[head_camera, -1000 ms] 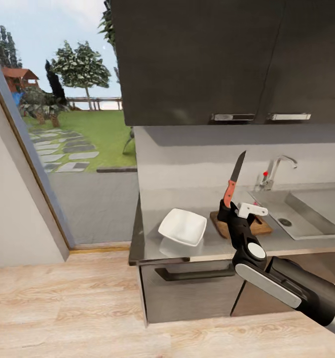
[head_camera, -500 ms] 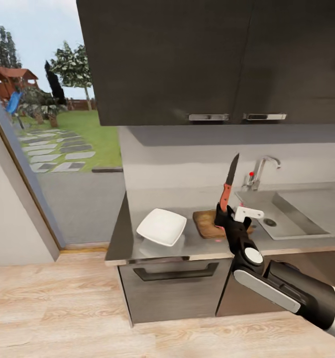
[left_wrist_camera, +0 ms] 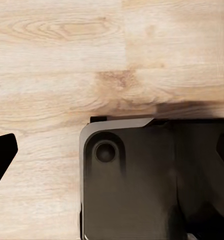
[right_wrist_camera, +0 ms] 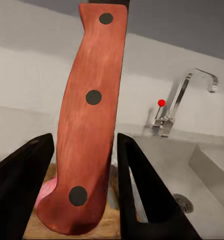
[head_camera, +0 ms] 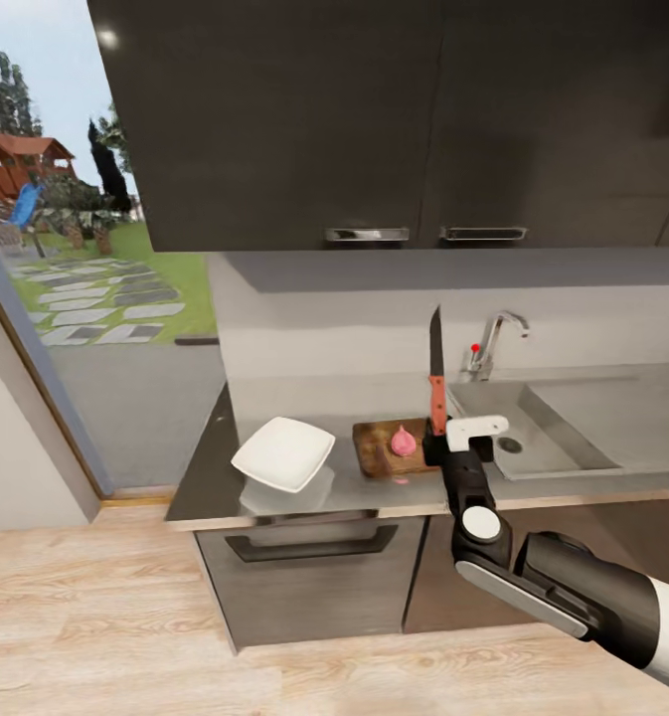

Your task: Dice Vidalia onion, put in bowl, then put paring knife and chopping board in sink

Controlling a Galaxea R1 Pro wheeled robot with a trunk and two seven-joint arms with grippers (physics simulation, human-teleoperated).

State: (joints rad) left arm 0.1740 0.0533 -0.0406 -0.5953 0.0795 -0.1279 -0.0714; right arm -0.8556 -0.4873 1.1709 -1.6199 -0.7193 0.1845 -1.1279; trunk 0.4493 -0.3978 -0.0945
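Along the grey countertop (head_camera: 205,477) the white bowl (head_camera: 282,453) sits beside the chopping board (head_camera: 379,449) with the pink onion (head_camera: 403,442), its right end hidden by the right gripper (head_camera: 439,438) clamping the knife (head_camera: 436,383) upright near the sink (head_camera: 563,447); the left claw's state I cannot tell.

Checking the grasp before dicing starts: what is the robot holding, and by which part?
The right gripper holds the paring knife by its red handle, blade pointing up.

Bowl (head_camera: 282,453) left of chopping board (head_camera: 378,452) — onion (head_camera: 403,441) on it — sink (head_camera: 548,430) right.
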